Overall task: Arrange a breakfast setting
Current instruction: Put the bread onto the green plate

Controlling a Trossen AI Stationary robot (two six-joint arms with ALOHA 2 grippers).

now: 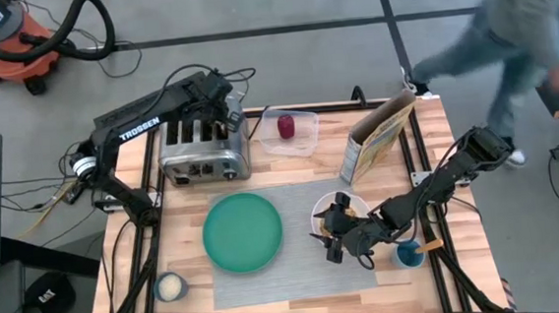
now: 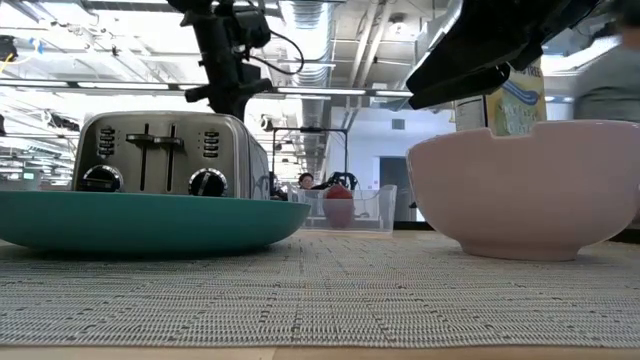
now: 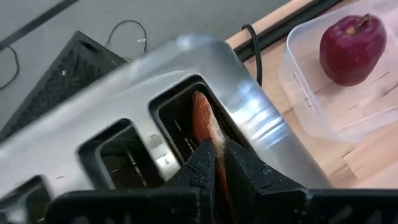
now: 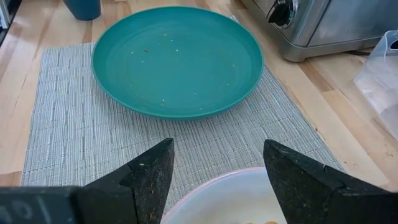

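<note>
- The left claw (image 3: 214, 163) is down in a slot of the chrome 4-slot toaster (image 1: 203, 147) near the bench's back-left corner, its fingers pressed onto the thin tan bread (image 3: 204, 124) standing upright in that slot.
- Judged risk: the grip sits on the slice's upper edge only, so a tilted pull could scrape it against the slot wall and let it slip back in or tear.
- A jerky lift may also drag the toaster, which stands just beside the clear plastic tub (image 1: 290, 132) holding the dark-red fruit (image 1: 286, 126).
- The round teal-green plate (image 1: 242, 232) lies bare on the grey woven placemat (image 1: 298, 274) toward the bench's front edge; a release from too high could make the bread roll off it.
- The right claw (image 4: 217, 171) hangs spread over the white bowl (image 1: 336, 213) at the placemat's right side, near the plate; the 2 arms could crowd each other there.
</note>
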